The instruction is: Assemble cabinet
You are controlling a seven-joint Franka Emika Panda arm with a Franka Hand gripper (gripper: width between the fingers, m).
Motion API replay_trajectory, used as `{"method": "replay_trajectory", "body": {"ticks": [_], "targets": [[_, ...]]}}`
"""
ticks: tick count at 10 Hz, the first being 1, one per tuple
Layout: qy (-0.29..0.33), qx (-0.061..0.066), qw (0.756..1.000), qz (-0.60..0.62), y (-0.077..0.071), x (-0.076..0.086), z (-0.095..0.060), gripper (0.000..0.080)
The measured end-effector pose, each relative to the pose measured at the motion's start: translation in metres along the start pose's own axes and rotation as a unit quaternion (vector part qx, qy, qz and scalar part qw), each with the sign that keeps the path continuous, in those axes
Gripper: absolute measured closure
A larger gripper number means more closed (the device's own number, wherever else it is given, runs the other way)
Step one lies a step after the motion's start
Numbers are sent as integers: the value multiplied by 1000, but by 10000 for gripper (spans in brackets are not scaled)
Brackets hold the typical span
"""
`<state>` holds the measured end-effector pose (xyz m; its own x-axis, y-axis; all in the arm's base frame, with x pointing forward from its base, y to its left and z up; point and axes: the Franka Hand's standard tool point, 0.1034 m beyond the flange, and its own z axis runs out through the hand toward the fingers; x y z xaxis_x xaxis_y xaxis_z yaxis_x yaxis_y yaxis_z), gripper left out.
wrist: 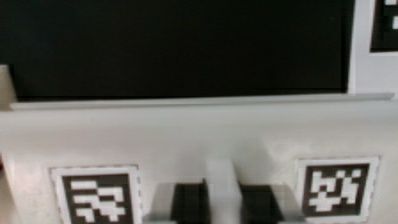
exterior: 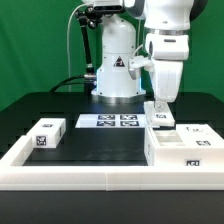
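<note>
Fingers: drawn narrow, almost together, with a thin white sliver between them. I look pinched on a white tagged part by the cabinet.
Beside my fingers: one square tag on one side and a second tag on the other, both on the white face I am at.
Past my fingers: the white face ends at a ledge, and beyond it is the black tabletop.
Cabinet: white, boxy and tagged, at 4 o'clock on the exterior view's dial, against the rim. I hold a separate block at its 11 o'clock corner.
Marker board: flat on the tabletop, just beside the block at its 9 o'clock.
Small part: white with several tags, at 8 o'clock on that dial, near the rim and well apart from the cabinet.
Base: at 12 o'clock, behind the marker board.
</note>
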<state>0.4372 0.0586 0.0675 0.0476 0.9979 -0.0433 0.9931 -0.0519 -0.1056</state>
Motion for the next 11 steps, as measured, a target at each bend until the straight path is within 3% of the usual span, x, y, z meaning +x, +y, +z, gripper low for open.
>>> {"method": "replay_trajectory", "body": {"ticks": [4,8,11], "targets": [[0,3,1000,0,-1,0,3,728],[5,-3,1000,3,15,3,3,728],[5,-3,1000,3,15,3,3,728]]}}
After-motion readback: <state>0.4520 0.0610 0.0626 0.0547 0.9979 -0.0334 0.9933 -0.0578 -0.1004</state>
